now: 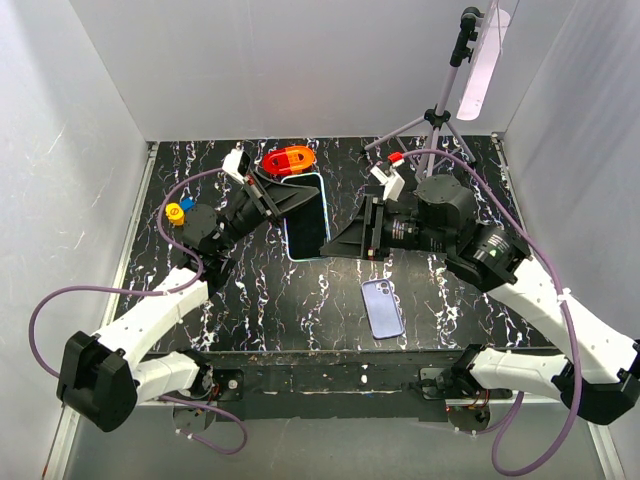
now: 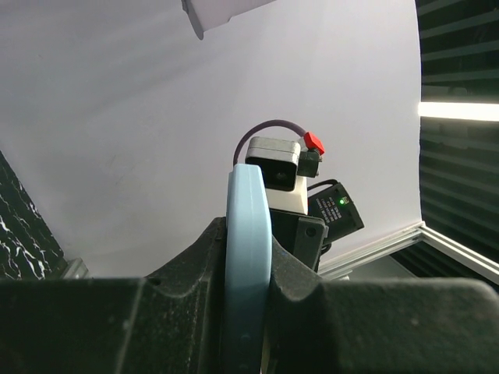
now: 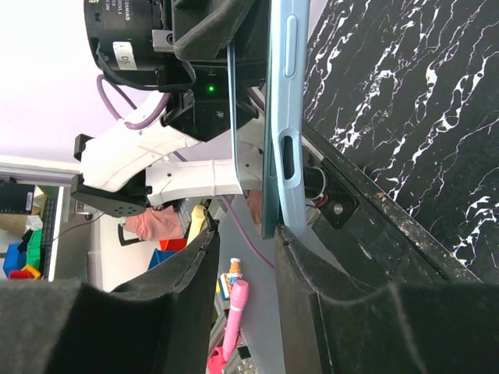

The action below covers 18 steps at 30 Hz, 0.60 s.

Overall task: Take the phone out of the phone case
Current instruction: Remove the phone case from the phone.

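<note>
Hanging clear of the bench (image 1: 250, 310) near its far side, the light-blue phone case (image 1: 305, 215) is held by the left arm alone. The dark face inside its rim reads as the phone's screen, so the phone is judged not yet out, though the views cannot settle this. The left gripper (image 1: 278, 200) has its jaws clenched on the case's left long edge, and its wrist view shows the rounded blue rim wedged between the two pads. The right gripper (image 1: 340, 240) is part open at the near right corner, where its wrist view shows the side button and a slot cut in the rim. A thin dark sheet stands just beside the blue wall there, possibly the phone's edge parting from the shell. Holding opposite sides would likely let one arm brace the case while the other flexes the rim. A purple phone-shaped slab (image 1: 382, 307) lies flat nearer the arms, well apart from the case; it may be another handset. A red-orange object (image 1: 289, 160) sits just beyond the case.
</note>
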Tool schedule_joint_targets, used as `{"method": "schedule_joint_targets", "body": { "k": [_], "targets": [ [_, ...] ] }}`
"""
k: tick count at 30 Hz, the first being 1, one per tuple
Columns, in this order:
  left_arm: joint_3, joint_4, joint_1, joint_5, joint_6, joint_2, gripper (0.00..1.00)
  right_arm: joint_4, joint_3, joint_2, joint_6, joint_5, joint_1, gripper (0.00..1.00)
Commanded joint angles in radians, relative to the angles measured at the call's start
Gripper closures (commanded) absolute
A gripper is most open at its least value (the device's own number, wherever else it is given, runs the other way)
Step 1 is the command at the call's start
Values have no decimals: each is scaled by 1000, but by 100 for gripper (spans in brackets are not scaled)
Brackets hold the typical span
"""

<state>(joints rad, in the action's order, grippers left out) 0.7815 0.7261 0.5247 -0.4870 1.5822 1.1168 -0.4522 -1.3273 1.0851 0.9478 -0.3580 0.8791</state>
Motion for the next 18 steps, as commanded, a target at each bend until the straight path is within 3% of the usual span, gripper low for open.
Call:
{"method": "schedule_joint_targets", "body": {
  "k": [1, 6, 13, 18],
  "targets": [
    [42, 96, 17, 10, 91, -31, 100, 3, -16, 68, -44, 67, 1, 58],
    [39, 116, 18, 1, 113, -28, 100, 13, -33, 98, -60, 68, -8, 57],
    [41, 121, 32, -27, 127, -28, 100, 193, -15, 125, 23, -73, -91, 58],
    [79, 40, 58, -73, 66, -22, 100, 265, -29, 159, 62, -96, -112, 60]
  ]
}}
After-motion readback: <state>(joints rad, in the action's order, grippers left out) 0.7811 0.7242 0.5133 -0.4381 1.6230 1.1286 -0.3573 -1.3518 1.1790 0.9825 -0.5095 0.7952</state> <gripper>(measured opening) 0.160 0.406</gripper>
